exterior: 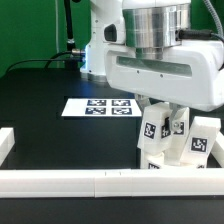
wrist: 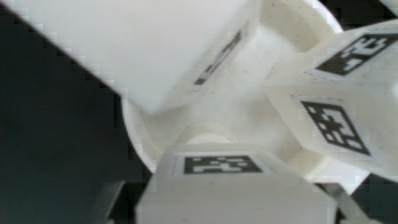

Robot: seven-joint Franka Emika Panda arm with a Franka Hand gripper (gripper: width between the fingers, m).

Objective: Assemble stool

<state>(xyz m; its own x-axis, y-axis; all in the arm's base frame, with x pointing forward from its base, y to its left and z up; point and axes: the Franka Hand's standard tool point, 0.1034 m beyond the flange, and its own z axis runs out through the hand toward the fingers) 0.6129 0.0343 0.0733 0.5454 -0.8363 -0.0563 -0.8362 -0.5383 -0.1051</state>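
The white stool seat (exterior: 166, 158) lies at the exterior view's right, close behind the front rail. Three white blocky legs with black-and-white tags stand up from it: one (exterior: 155, 126), one (exterior: 180, 124) and one (exterior: 201, 141). My gripper (exterior: 160, 108) reaches down from above onto the leg nearest the exterior view's left. In the wrist view that leg (wrist: 222, 178) fills the space between my two fingers (wrist: 118, 200), so my gripper (wrist: 226, 205) is shut on it. The two other tagged legs (wrist: 342, 122) (wrist: 365, 52) and the seat's rim (wrist: 285, 25) show beyond it.
The marker board (exterior: 100, 106) lies flat on the black table behind the stool. A long white rail block (exterior: 70, 181) runs along the table's front, and another (exterior: 5, 146) stands at the exterior view's left edge. The arm's white body (exterior: 160, 55) hangs over the stool.
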